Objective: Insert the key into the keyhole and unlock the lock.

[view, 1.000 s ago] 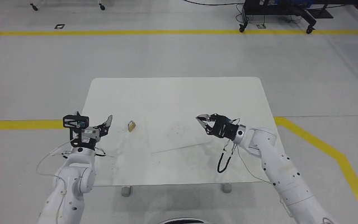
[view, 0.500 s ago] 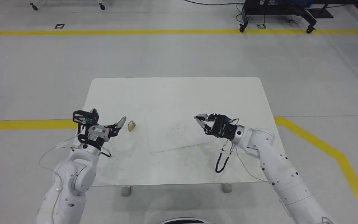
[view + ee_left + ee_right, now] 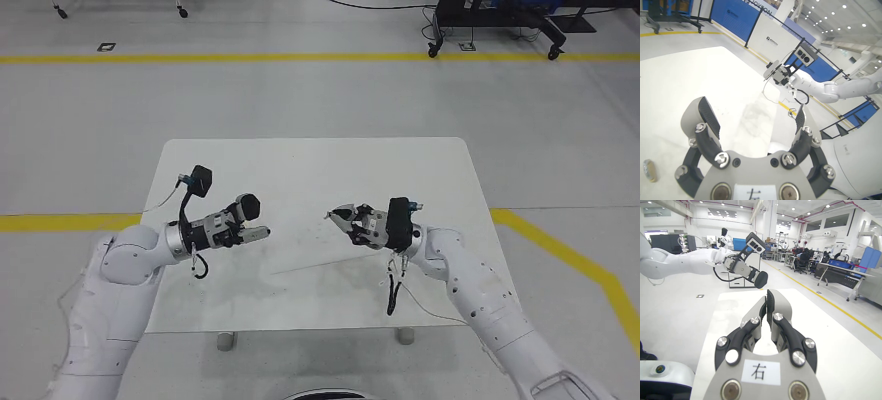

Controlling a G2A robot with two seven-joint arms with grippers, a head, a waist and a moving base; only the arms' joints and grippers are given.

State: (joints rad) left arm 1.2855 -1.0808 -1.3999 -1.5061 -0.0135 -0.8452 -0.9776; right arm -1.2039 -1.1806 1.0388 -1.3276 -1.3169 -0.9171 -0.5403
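On the left pincer (image 3: 753, 106) the fingers stand spread wide with nothing between them; it hangs over the bench (image 3: 300, 160) at about 9 o'clock of the bench centre, tips aimed toward 3 o'clock. The lock (image 3: 649, 170), a small brass body, lies on the bench close beside the left wrist, outside the fingers and untouched; I judge the fingers are spread because the lock is not yet picked up.

The right pincer (image 3: 767, 304) has its fingers pressed together; whether a key is nipped between them I cannot tell. It sits near the bench centre, tips aimed toward 9 o'clock, facing the left pincer across a gap; likely held so a key could run straight into a keyhole presented to it.

Step judged early; the lock must first be gripped and turned keyhole-outward.

Room: a broad run of bench top reaches toward the far edge at 12 o'clock; the near edge at 6 o'clock lies closer, under both forearms. A black cable (image 3: 393, 288) loops below the right forearm; a possible snag on a twist.
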